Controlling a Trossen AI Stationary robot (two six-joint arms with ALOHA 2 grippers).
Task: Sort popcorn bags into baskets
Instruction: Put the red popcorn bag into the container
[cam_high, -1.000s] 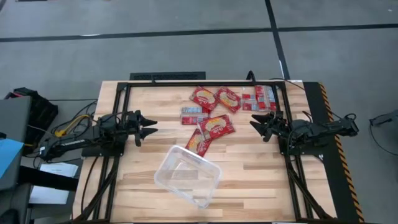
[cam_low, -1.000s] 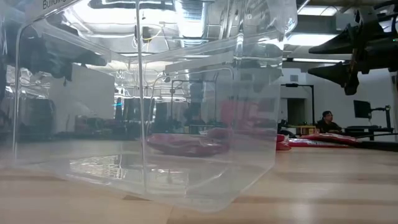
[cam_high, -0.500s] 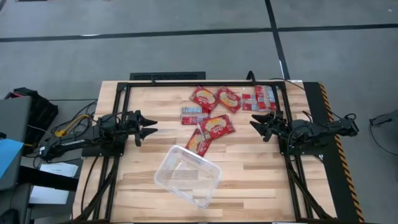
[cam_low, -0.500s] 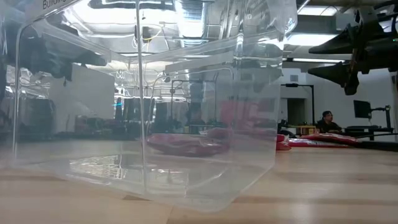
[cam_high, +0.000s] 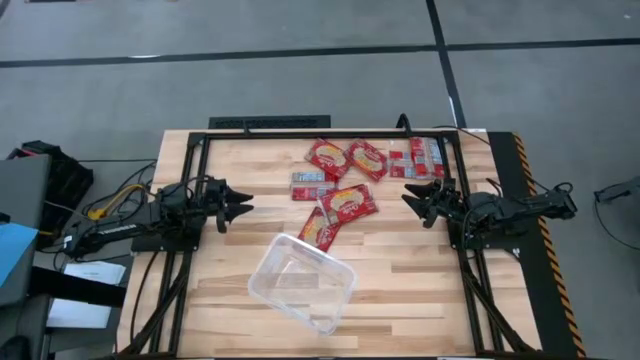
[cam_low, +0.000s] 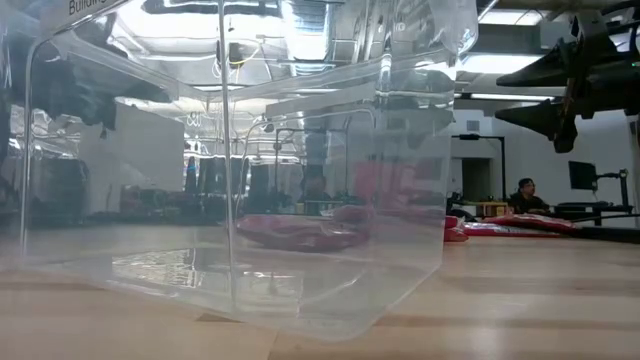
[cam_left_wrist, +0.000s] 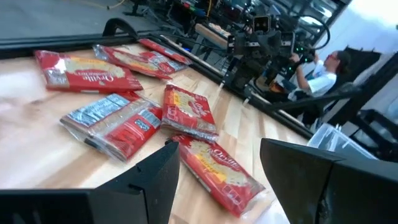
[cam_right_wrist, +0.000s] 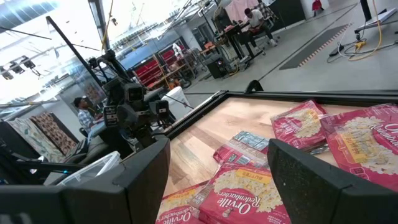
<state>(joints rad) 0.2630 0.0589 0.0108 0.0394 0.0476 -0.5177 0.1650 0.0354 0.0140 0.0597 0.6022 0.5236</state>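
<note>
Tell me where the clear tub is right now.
In the high view the clear tub sits empty at the table's near middle, between both arms, its far corner beside the nearest popcorn bag.

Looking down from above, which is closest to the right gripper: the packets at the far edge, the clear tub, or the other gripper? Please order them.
From the right gripper:
1. Far-edge popcorn bags, just beyond it.
2. Clear tub, toward the near edge.
3. Left gripper, across the table.

The pale wood counter (cam_high: 400, 290) has a black frame along its edges. On its far half lie red popcorn bags (cam_high: 348, 202) in a loose cluster, some overlapping, perhaps seven or eight. Nearer the front sits a clear plastic tub (cam_high: 301, 283), turned askew, with one bag just beside its far corner.
</note>
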